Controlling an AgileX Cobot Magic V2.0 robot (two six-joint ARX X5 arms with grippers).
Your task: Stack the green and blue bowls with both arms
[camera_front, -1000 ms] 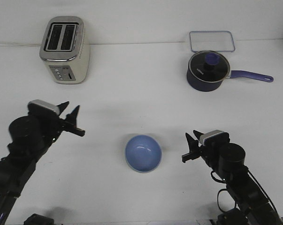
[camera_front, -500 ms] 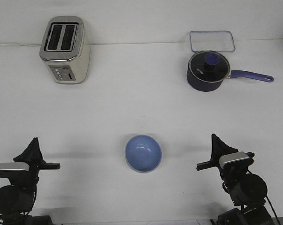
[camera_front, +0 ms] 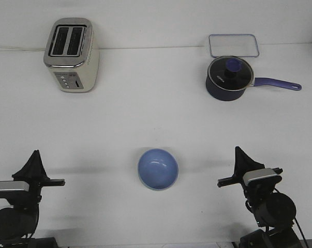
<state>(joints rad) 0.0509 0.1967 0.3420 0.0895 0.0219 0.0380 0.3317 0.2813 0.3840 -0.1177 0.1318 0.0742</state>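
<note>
A pale blue bowl (camera_front: 158, 169) sits upright in the middle of the white table (camera_front: 145, 113), near the front. No green bowl shows as a separate thing, and I cannot tell whether one lies under the blue bowl. My left gripper (camera_front: 34, 166) is folded back at the front left corner, fingers pointing about level toward the back of the table, far left of the bowl. My right gripper (camera_front: 242, 161) is folded back at the front right, also pointing level toward the back, to the right of the bowl. Both hold nothing. Their fingers are shut together, with no gap between them.
A cream and steel toaster (camera_front: 71, 55) stands at the back left. A dark navy saucepan with a lid and purple handle (camera_front: 228, 77) stands at the back right, with a clear rectangular container lid (camera_front: 233, 45) behind it.
Both arms have drawn back from beside the bowl to the front corners and shut their fingers. Over the last half second they barely moved. The bowl has stayed in place.
</note>
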